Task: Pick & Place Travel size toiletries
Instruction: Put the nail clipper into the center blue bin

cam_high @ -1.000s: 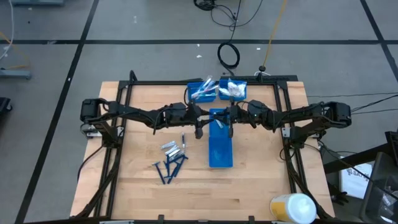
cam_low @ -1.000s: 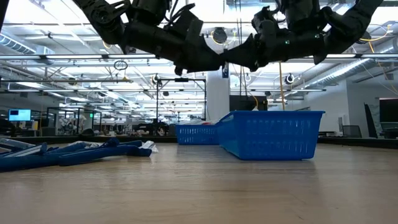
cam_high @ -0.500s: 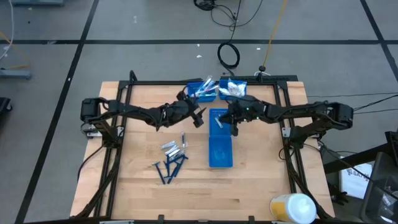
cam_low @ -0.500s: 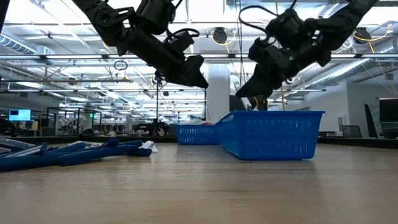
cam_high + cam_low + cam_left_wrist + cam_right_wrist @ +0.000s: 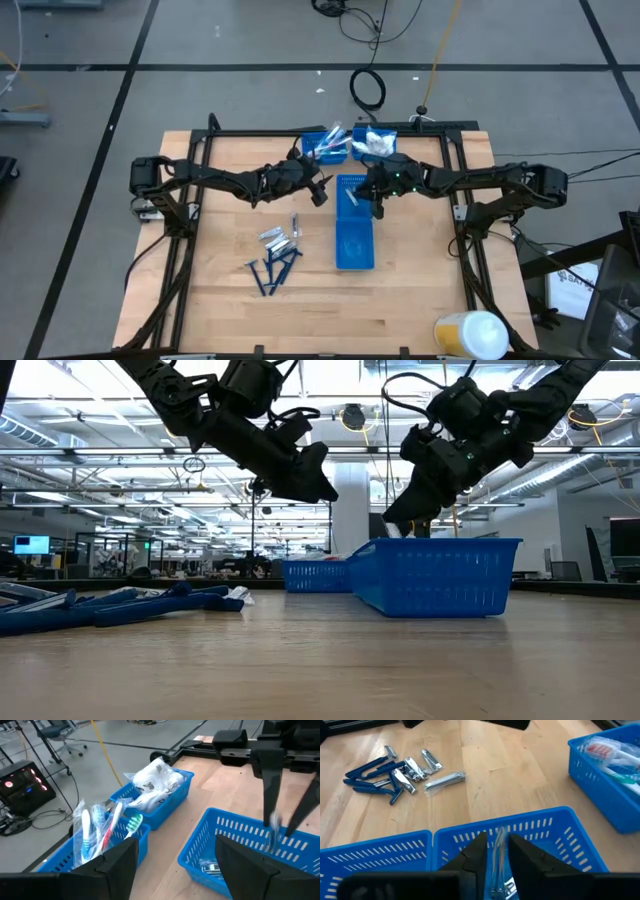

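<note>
My right gripper [image 5: 374, 203] slants down over the far end of the long blue bin [image 5: 354, 245], its fingers a narrow gap apart. A thin silvery toiletry [image 5: 498, 845] shows blurred between them. My left gripper [image 5: 320, 190] hovers open and empty just left of that bin's far end, above bare wood. Silvery nail clippers lie in the long bin. Dark blue razors [image 5: 272, 268] and silvery nail clippers lie piled on the table left of the bin. My right gripper has the thin silvery toiletry [image 5: 273, 827] at its fingertips, over the long bin's far end. The fingers slant down from the table's right. The item is blurred, and I cannot tell whether the fingers touch it.
Two small blue bins stand at the far edge, one with toothbrushes [image 5: 325, 148] and one with white packets [image 5: 374, 145]. A black frame [image 5: 200, 150] runs around the table. A yellow-and-white object [image 5: 470, 333] sits at the near right corner.
Both grippers pointed at each other, nearly level, over the long bin and have tipped down to a slant. The left one has swung toward the far left, off the bin. The right one has come down over the bin's far end. Both have kept still over the last half second.
</note>
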`<state>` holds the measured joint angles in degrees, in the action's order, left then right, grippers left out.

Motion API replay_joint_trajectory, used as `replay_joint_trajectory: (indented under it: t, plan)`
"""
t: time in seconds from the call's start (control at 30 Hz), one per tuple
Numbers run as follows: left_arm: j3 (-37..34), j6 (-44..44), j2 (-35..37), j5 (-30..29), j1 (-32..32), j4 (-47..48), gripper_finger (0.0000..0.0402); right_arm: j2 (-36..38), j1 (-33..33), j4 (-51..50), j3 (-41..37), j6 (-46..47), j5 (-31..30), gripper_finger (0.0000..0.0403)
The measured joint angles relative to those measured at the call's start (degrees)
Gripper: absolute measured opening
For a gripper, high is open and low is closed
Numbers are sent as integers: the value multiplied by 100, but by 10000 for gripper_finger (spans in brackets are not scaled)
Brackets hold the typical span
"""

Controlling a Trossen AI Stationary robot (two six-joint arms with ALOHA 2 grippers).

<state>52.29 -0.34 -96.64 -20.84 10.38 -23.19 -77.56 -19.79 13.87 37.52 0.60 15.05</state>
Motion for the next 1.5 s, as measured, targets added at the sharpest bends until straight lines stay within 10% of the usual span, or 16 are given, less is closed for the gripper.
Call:
replay_joint_trajectory:
  t: [0.6,0.93,1.17,1.5]
  plan:
    - [0,-156,4,422,-100,1489,255,0,0,238,0,24,-15,166]
    - [0,-2387,4,1980,-525,3930,255,0,0,302,0,-15,-18,161]
    - [0,-4534,4,1815,-677,4589,255,0,0,509,0,135,-15,161]
    - [2,-5109,-28,1384,-657,5103,255,0,0,514,0,306,-13,161]
